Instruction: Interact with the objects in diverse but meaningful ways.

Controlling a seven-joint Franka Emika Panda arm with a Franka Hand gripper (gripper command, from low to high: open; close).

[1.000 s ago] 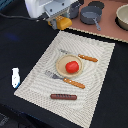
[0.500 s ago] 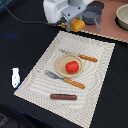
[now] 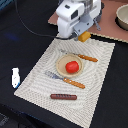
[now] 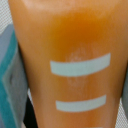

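The gripper [image 3: 83,34] grips the yellow-orange bread block [image 3: 84,36], now lower and nearer the striped placemat [image 3: 37,80] compared with a second ago; tomato [image 3: 72,66] sits on the tan plate [image 3: 62,63]; sausage [image 3: 63,97] and bottle [image 3: 16,77] lie untouched, suggesting a relocation underway.

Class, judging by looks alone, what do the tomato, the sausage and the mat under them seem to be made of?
Tomato: probably plastic, its smooth red skin shows a soft sheen. Sausage: likely plastic or rubber, uniform matte brown. Mat: seemingly woven fabric or straw, with fine ribbed lines.
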